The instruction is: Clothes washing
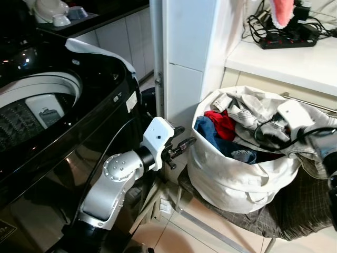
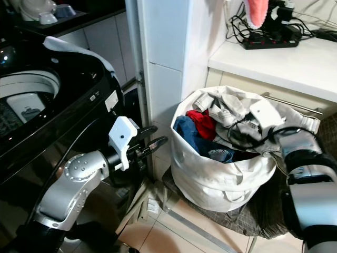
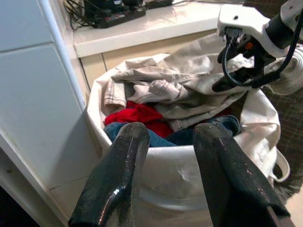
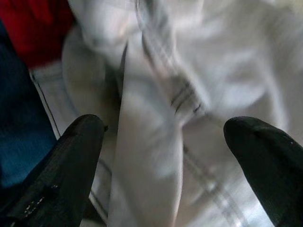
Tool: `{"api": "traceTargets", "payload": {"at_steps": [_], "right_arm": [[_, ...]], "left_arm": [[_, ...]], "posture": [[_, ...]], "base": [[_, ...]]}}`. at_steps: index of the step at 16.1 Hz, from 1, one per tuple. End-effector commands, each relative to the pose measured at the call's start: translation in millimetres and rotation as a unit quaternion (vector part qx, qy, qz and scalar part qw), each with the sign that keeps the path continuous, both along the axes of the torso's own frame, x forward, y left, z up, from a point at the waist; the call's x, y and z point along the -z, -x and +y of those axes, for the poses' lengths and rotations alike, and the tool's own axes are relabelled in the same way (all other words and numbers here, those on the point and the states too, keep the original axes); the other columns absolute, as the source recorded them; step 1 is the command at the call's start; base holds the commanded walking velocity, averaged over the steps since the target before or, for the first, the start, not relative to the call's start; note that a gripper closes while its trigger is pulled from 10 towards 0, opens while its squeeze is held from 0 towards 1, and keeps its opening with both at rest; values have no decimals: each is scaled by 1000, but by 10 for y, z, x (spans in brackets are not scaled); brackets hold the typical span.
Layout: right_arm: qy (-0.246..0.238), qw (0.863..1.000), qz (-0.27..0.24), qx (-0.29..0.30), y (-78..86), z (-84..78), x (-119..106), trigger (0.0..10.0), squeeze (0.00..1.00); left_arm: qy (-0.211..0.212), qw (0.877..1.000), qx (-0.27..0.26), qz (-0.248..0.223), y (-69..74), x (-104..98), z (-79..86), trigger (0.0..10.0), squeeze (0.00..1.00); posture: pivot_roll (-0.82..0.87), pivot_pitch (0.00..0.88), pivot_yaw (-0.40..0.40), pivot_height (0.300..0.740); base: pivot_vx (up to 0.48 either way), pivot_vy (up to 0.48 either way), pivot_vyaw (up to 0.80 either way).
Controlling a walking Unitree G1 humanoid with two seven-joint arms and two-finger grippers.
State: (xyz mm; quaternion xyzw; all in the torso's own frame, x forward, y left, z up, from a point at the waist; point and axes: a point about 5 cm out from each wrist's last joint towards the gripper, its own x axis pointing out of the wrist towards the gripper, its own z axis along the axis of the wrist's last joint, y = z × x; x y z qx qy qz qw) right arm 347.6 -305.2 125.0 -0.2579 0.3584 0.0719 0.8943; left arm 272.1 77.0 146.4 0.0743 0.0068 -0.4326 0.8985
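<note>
A white laundry bag (image 1: 231, 179) stands on a low seat, stuffed with clothes. On top lies a beige-grey garment (image 1: 247, 108), with a red one (image 1: 221, 122) and blue denim (image 1: 210, 134) under it. My right gripper (image 4: 165, 127) hangs open just above the beige garment, one finger (image 4: 71, 161) on each side of a fold, holding nothing. My left gripper (image 1: 185, 136) is open and empty, held in the air just outside the bag's left wall. The black top-loading washing machine (image 1: 47, 105) stands at my left with its drum uncovered.
A white tiled pillar (image 1: 184, 58) rises between the machine and the bag. Behind the bag a white counter carries a power strip with cables (image 1: 287, 39) and a pink cloth (image 1: 281, 10) hangs above it. A dark cloth (image 1: 300, 205) covers the seat under the bag.
</note>
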Motion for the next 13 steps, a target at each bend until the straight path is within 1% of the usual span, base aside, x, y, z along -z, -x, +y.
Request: {"api": "traceTargets", "payload": {"at_steps": [1, 2, 4, 5, 7, 9, 10, 11, 12, 13], "right_arm": [[31, 999, -2, -5, -13, -16, -20, 10000, 455], [64, 998, -4, -2, -8, -51, -19, 10000, 0], [92, 996, 11, 2, 26, -80, 38, 10000, 0], [97, 995, 16, 2, 38, -85, 56, 10000, 0], [109, 993, 50, 11, 133, -120, 198, 10000, 0], [111, 992, 54, 13, 149, -126, 223, 10000, 0], [111, 992, 54, 15, 150, -127, 224, 6392, 0], [113, 992, 54, 15, 147, -125, 220, 549, 0], [112, 992, 55, 15, 145, -124, 217, 0, 0], [110, 992, 56, 14, 142, -122, 212, 0, 0]], "left_arm": [[-4, 1000, 11, -3, 22, -30, -17, 10000, 0], [-6, 1000, 10, -3, 22, -33, -14, 10000, 0], [-7, 1000, 14, -1, 33, -29, -27, 10000, 0], [-8, 1000, 15, 0, 35, -27, -30, 10000, 0], [-14, 1000, 16, 2, 46, -19, -26, 10000, 0], [-15, 1000, 16, 3, 52, -18, -17, 10000, 0], [-16, 1000, 16, 4, 57, -17, -11, 10000, 0], [-14, 1000, 24, 9, 72, -14, -16, 10000, 0], [-8, 999, 36, 14, 92, -18, -29, 10000, 0], [-3, 998, 55, 17, 128, -26, -49, 10000, 0]], "posture": [[31, 0, 40, 740], [32, 0, 41, 740], [34, 0, 42, 740], [34, 0, 42, 740], [44, 0, 38, 740], [48, 0, 37, 740], [49, 0, 37, 740], [48, 0, 39, 740], [47, 0, 40, 740], [47, 0, 41, 740]], "base": [[0, 0, 0], [0, 0, 0], [0, 0, 0], [0, 0, 0], [0, 0, 0], [0, 0, 0], [0, 0, 0], [0, 0, 0], [0, 0, 0], [0, 0, 0]]}}
